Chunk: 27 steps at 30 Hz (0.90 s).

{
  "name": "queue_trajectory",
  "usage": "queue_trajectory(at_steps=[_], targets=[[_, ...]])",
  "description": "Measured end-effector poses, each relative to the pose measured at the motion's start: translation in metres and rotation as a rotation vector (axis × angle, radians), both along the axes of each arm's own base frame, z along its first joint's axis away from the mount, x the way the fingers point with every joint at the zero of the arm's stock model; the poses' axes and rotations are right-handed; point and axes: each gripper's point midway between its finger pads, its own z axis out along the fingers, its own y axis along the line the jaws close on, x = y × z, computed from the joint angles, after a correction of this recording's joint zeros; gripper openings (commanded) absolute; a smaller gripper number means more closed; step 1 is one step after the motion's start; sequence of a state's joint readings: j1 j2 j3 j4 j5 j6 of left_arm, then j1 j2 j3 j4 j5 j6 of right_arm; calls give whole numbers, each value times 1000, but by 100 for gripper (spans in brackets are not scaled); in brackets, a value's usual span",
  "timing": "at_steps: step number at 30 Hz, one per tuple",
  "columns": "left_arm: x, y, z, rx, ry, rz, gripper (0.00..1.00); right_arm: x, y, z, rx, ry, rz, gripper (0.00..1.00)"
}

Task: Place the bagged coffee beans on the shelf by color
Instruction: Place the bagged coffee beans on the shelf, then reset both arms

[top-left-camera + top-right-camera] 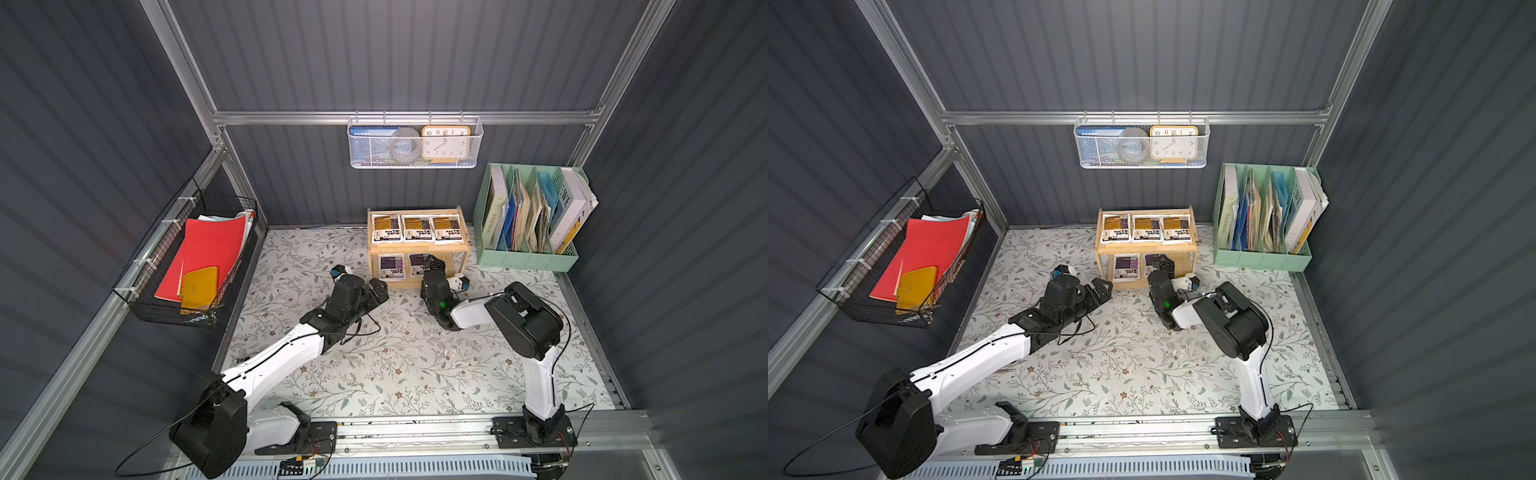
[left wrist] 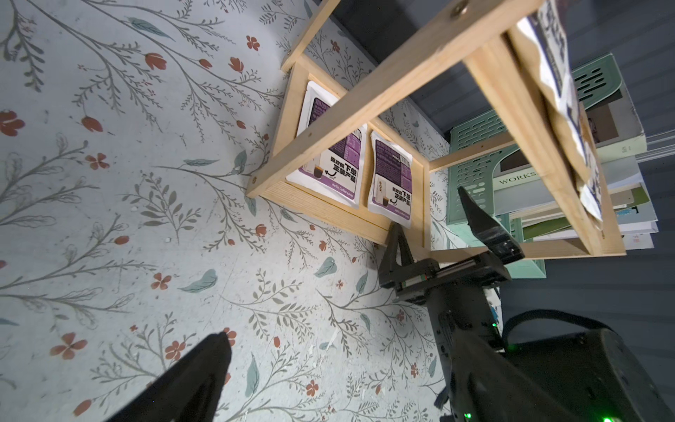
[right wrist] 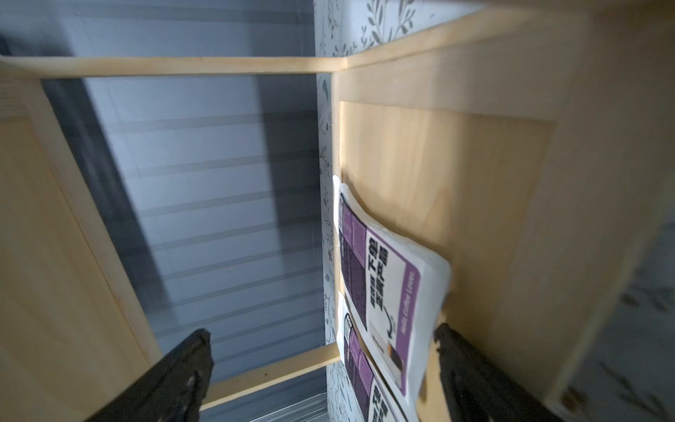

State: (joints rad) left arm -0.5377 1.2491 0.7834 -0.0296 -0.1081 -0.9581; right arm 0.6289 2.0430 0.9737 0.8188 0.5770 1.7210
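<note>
Right gripper (image 1: 432, 266) is at the open front of the lower tier of the shelf (image 1: 419, 248), jaws spread wide and gripping nothing. The left wrist view shows it (image 2: 436, 230) released too. One finger (image 2: 396, 243) is at the tier's front rim, just beside the near corner of a purple pouch (image 2: 391, 179); whether they touch cannot be told. In its own wrist view the gripper (image 3: 321, 341) frames that pouch (image 3: 387, 288), which lies flat on the tier floor.

Left gripper (image 1: 379, 291) hangs low over the worktop (image 1: 374, 365), just before the shelf's front corner on the side away from the organizer (image 1: 528, 259). Both of its fingers (image 2: 204, 365) show in its wrist view, spread wide.

The shelf stands midway along the worktop's far edge, against the rear wall, with the organizer in the far right corner. Three yellow pouches (image 1: 386, 227) (image 1: 417, 228) (image 1: 448, 227) lie side by side in its top tray, filling it across. Both purple pouches (image 1: 1126, 267) (image 1: 1152, 262) lie side by side on the lower tier. The one nearer the organizer is partly hidden by the right gripper in both top views.
</note>
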Motion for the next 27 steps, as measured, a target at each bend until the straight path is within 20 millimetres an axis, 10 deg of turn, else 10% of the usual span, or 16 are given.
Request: queue_trajectory(at_steps=[7,15,22,27], targets=[[-5,13,13,20,-25,40,100,-47,1,6,-94,61,108,99],[1,38,74,105,-154,131,100,-120,-6,83,-196,22,299,99],[4,81,150,232,-364,307,100,-166,-72,150,-443,-26,330,99],[4,104,162,377,-486,394,100,-167,-134,171,-771,11,299,99]])
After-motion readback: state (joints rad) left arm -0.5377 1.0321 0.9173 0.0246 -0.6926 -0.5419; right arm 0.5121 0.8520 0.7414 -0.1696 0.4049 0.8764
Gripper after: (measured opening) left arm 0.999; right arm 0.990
